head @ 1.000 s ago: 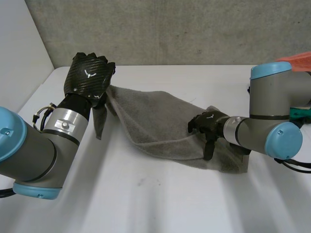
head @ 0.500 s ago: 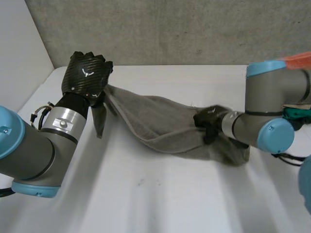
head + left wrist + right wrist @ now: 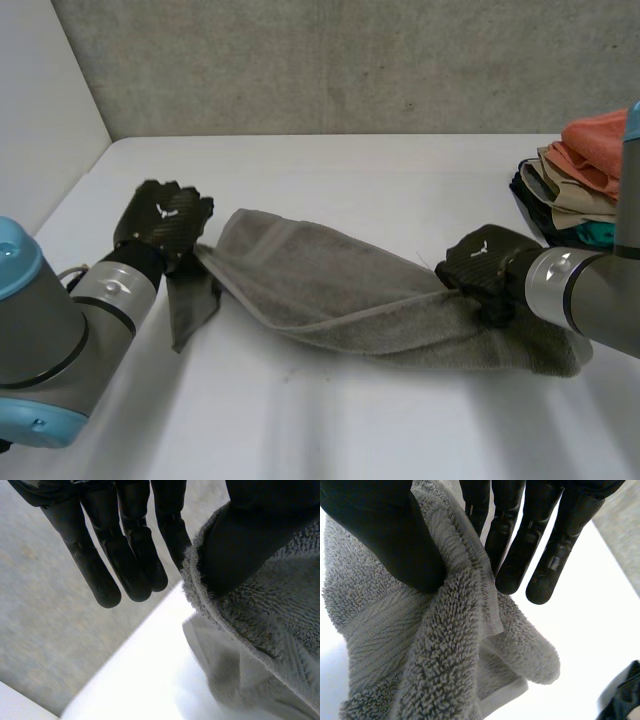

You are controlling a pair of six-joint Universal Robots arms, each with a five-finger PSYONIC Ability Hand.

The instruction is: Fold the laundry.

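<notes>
A grey terry towel (image 3: 330, 290) stretches across the white desk (image 3: 340, 170) toward a stack of folded clothes (image 3: 575, 190). The black left hand (image 3: 160, 222) pinches the end far from that stack under its thumb. The black right hand (image 3: 487, 262) clamps the near end between thumb and fingers (image 3: 520, 545).

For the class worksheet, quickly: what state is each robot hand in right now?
Left hand: shut, pinching the grey towel by its edge at one end.
Right hand: shut, pinching the grey towel at its other end.
</notes>
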